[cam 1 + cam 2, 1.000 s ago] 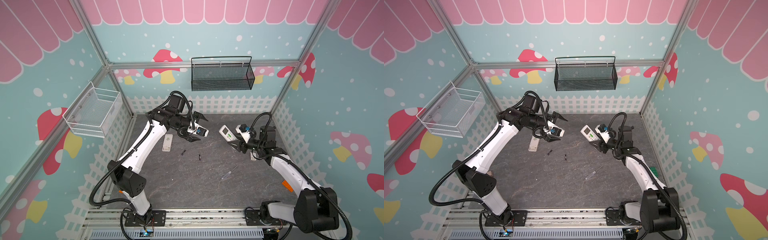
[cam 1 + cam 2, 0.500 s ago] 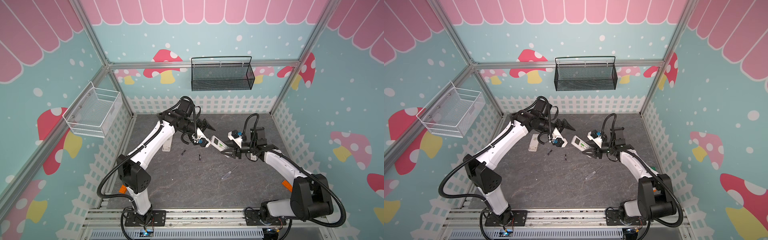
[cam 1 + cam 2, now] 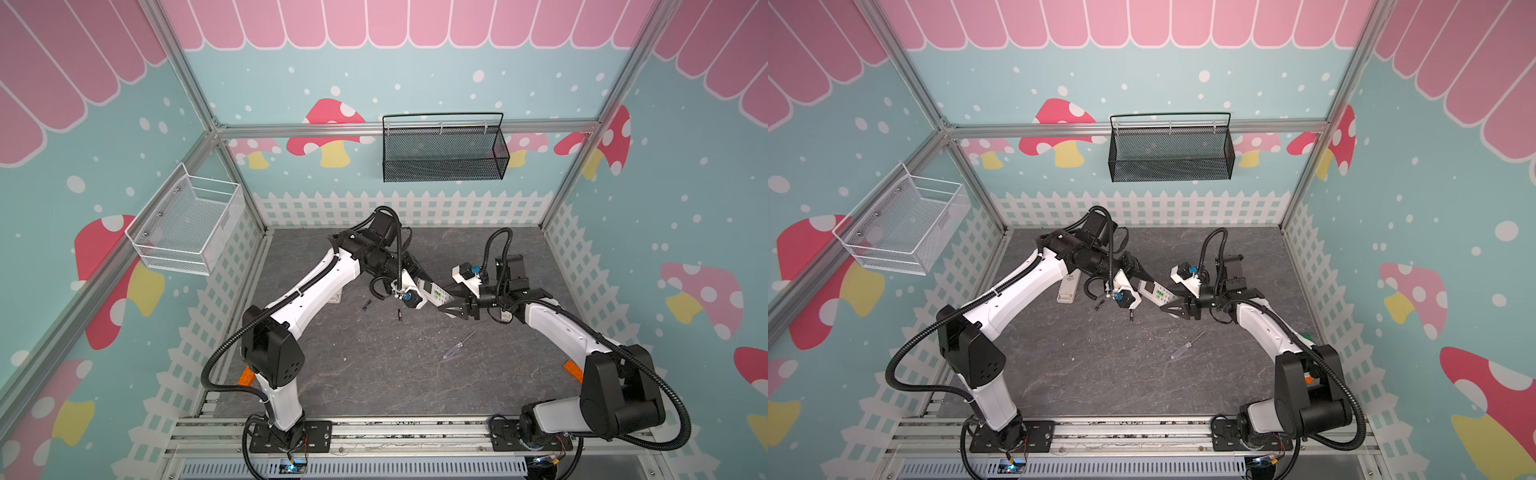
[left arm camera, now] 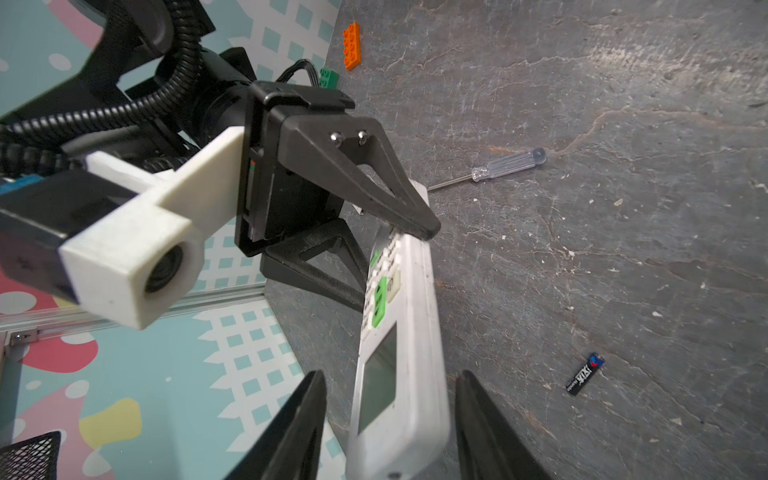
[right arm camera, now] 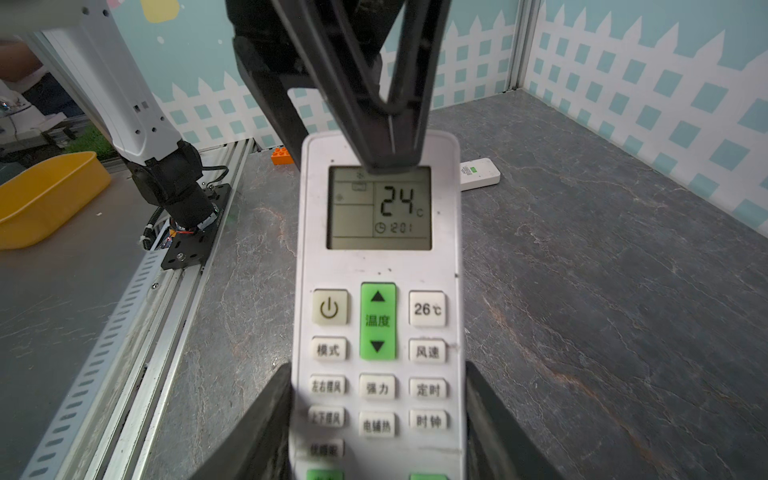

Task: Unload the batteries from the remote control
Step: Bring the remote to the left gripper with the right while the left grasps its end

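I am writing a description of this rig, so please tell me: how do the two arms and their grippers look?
The left arm and right arm have white shells with black joints. A black ribbed cable hose loops along each. The left gripper and right gripper have black, triangular, open-frame fingers; a white camera block sits behind each.

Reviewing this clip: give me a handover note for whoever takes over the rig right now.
Right gripper: shut on remote at its button end, held above table.
Left gripper: open, jaws straddling the screen end, not gripping.
Two black batteries lie loose on table; second remote lies near left arm.
Done: two batteries out.
Left: held remote's display is lit, so probably loaded; no yellow batteries visible.
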### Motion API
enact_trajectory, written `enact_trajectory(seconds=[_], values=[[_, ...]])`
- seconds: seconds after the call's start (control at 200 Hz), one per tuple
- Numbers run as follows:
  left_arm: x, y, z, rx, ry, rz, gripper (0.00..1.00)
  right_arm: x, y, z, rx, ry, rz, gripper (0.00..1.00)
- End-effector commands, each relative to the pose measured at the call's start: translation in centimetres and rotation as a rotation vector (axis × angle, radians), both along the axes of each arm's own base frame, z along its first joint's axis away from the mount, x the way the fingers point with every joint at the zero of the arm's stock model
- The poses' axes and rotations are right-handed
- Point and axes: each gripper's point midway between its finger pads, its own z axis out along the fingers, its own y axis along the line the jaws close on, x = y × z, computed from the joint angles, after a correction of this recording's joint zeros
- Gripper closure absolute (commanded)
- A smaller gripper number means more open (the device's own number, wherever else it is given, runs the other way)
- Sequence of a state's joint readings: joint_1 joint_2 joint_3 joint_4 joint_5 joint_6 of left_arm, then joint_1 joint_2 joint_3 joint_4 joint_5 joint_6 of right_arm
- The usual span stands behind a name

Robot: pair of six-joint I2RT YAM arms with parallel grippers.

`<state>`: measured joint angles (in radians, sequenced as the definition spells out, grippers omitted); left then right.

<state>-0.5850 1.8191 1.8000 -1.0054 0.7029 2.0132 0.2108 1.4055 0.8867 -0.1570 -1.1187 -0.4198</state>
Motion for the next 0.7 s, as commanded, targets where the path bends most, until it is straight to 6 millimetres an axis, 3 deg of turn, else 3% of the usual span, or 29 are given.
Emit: enact_trajectory(seconds=[0.0, 0.055, 0.365, 0.495, 0.695], values=[[0.2, -0.1, -1.6, 0.028, -0.171, -0.155, 0.52, -0.7, 0.6, 0.7, 0.039, -0.045, 0.063, 0.91], [0.3, -0.1, -2.1, 0.028, -0.181, -0.161, 0.53, -0.7, 0.7, 0.7, 0.042, -0.04, 0.065, 0.91], [0.4, -0.3, -2.0, 0.007, -0.19, -0.153, 0.82, -0.8, 0.6, 0.3, 0.036, -0.035, 0.056, 0.88], [0.6, 0.0, -2.2, 0.022, -0.189, -0.139, 1.0, -0.9, 0.3, 0.3, 0.015, -0.079, 0.036, 0.71], [1.0, 0.7, -1.9, 0.029, -0.135, -0.054, 1.0, -1.1, -0.8, 1.2, -0.032, -0.165, -0.053, 0.42]])
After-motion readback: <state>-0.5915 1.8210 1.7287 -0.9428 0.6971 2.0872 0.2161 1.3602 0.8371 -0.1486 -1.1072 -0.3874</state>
